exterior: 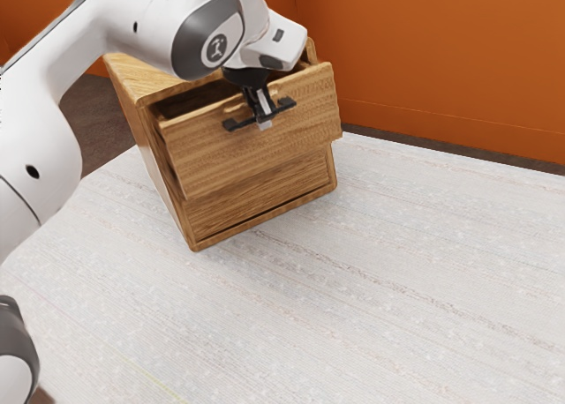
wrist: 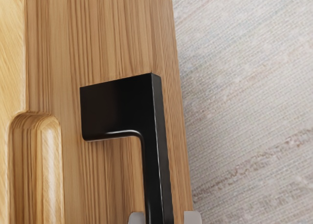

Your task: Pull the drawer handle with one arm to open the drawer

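A wooden cabinet (exterior: 265, 201) stands tilted on the table at the back, toward the exterior view's left. Its upper drawer (exterior: 256, 148) sticks out from the cabinet body, with a dark gap showing behind its front. A black bar handle (exterior: 284, 106) runs across the drawer front. My black gripper (exterior: 261, 115) comes down from above and is shut on the handle near its middle. In the wrist view the handle (wrist: 156, 150) runs down over the drawer front (wrist: 98, 48), between my two pale fingertips (wrist: 137, 218).
The pale woven table top (exterior: 397, 280) stretches wide in front of the cabinet and toward the exterior view's right. An orange wall (exterior: 441, 51) closes the back. My white arm (exterior: 53, 113) fills the exterior view's left side.
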Controlling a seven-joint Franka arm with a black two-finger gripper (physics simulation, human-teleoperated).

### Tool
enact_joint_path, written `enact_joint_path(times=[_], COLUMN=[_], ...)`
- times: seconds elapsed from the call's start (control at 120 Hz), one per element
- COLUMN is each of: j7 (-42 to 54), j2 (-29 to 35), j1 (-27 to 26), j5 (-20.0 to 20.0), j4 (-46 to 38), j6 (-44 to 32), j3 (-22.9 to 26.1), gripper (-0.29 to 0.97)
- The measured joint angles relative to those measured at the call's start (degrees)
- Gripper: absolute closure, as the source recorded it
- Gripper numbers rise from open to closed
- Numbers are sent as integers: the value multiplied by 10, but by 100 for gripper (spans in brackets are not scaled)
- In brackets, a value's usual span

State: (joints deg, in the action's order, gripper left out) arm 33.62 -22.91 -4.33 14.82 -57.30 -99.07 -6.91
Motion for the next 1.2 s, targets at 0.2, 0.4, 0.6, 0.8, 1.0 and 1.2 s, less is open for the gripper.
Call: enact_joint_path(times=[0.2,0.4,0.6,0.8,1.0,1.2], j7=[-2,-3,-6,-9,-14,-22], j2=[18,43,61,93,99,98], j1=[-44,-69,-76,-109,-138,-159], j5=[-22,-57,-68,-60,-28,13], j4=[-30,-54,-87,-110,-120,-120], j6=[-4,8,12,14,17,23], j3=[-34,-40,-44,-48,-51,-48], gripper=[76,76,88,78,77,76])
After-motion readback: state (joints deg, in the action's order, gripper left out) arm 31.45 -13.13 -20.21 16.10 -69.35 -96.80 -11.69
